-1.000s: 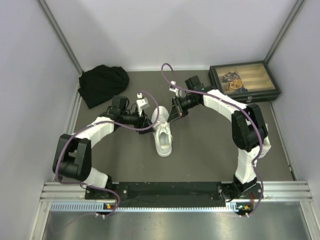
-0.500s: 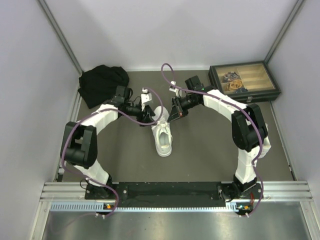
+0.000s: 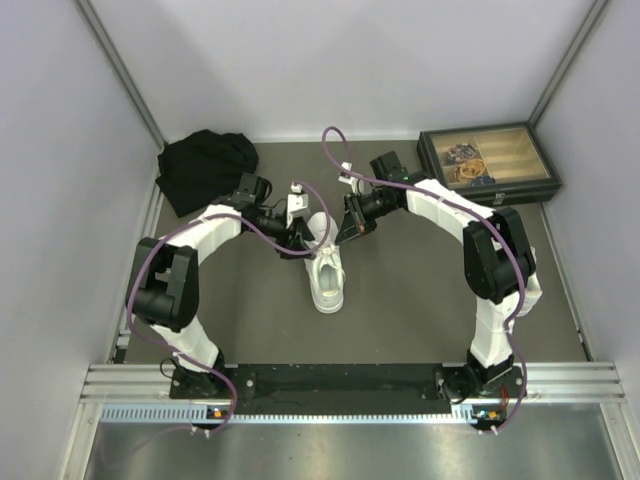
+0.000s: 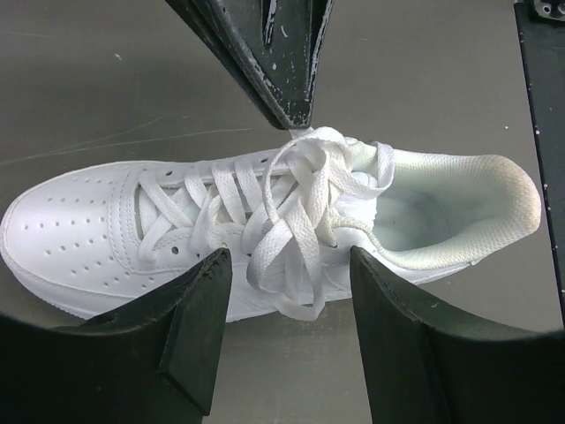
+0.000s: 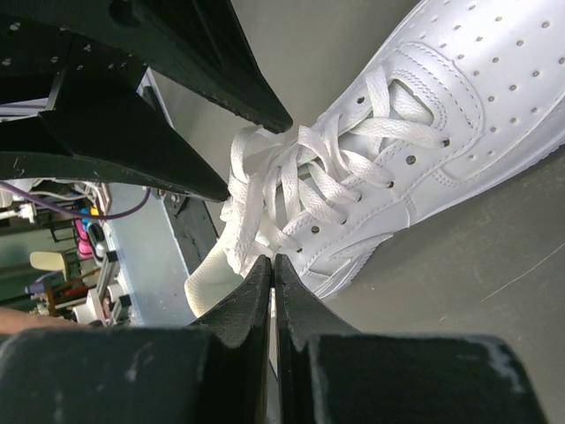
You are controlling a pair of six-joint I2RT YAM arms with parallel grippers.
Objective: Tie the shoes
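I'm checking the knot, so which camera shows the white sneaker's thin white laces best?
Left wrist: the thin white laces lie in full view from above, loosely tangled. Right wrist shows them slanted. Top external shows the all-white low-top sneaker too small for lace detail.

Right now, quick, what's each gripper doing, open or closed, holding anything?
Left gripper: open, fingers straddling the laces, holding nothing.
Right gripper: closed, tips at the laces; whether a lace is pinched cannot be told.
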